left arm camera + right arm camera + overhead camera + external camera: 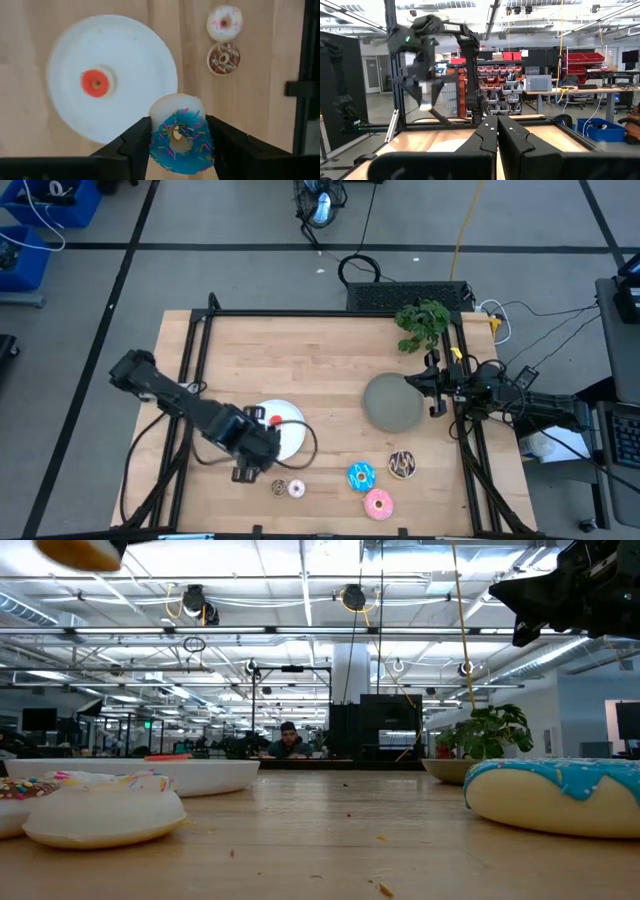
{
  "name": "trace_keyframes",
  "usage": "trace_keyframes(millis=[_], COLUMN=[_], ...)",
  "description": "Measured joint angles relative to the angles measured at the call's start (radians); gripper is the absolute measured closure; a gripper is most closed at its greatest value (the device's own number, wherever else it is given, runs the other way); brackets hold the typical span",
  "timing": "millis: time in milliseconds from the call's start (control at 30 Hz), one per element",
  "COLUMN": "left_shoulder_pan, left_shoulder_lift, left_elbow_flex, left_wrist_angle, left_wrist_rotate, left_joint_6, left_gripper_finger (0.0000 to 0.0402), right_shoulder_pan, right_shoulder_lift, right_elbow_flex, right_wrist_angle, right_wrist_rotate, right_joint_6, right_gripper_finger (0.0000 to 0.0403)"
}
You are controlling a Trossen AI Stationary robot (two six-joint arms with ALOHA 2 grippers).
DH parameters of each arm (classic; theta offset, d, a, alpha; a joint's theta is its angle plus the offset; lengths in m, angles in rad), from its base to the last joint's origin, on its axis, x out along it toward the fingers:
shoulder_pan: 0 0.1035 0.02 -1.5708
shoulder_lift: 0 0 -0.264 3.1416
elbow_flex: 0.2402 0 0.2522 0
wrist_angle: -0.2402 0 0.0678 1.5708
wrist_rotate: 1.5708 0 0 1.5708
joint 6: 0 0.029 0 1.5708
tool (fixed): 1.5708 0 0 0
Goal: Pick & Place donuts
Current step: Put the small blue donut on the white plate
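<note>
No text, label, brand, number or sign can be read in any of the views. The white mark on the far arm in the right wrist view is too blurred to make out.

Bare tabletop (300, 360) between white plate (290, 442) and grey plate (392, 402), plant (422, 322) at far edge
</note>
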State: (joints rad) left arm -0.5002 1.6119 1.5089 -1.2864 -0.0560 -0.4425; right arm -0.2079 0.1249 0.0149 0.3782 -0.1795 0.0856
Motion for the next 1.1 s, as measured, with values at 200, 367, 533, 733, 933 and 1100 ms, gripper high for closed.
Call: trace_keyframes(millis=[200,367,533,733,933,1100], left_shoulder_pan=[0.008,0.037,0.062,0.079,0.087,0.089], left_shoulder_lift=[-0.157,-0.281,-0.318,-0.292,-0.275,-0.277], left_elbow_flex=[-0.096,-0.299,-0.456,-0.531,-0.535,-0.535], left_wrist_angle=[0.01,0.017,0.158,0.36,0.361,0.362], left_wrist_rotate=[-0.096,-0.102,-0.034,0.019,0.021,0.016], left_joint_6=[-0.073,-0.2,-0.24,-0.207,-0.187,-0.188], left_gripper_finger=[0.0202,0.0208,0.0219,0.0222,0.0222,0.0222], right_shoulder_pan=[0.0,0.0,0.0,0.0,0.0,0.0], right_shoulder_lift=[0.0,0.0,0.0,0.0,0.0,0.0], right_elbow_flex=[0.0,0.0,0.0,0.0,0.0,0.0], right_wrist_angle=[0.004,0.006,0.006,0.006,0.006,0.006], right_wrist_rotate=[0.0,0.0,0.0,0.0,0.0,0.001], right_joint_6=[0.0,0.0,0.0,0.0,0.0,0.0], right_gripper_finger=[0.0403,0.0403,0.0403,0.0403,0.0403,0.0403])
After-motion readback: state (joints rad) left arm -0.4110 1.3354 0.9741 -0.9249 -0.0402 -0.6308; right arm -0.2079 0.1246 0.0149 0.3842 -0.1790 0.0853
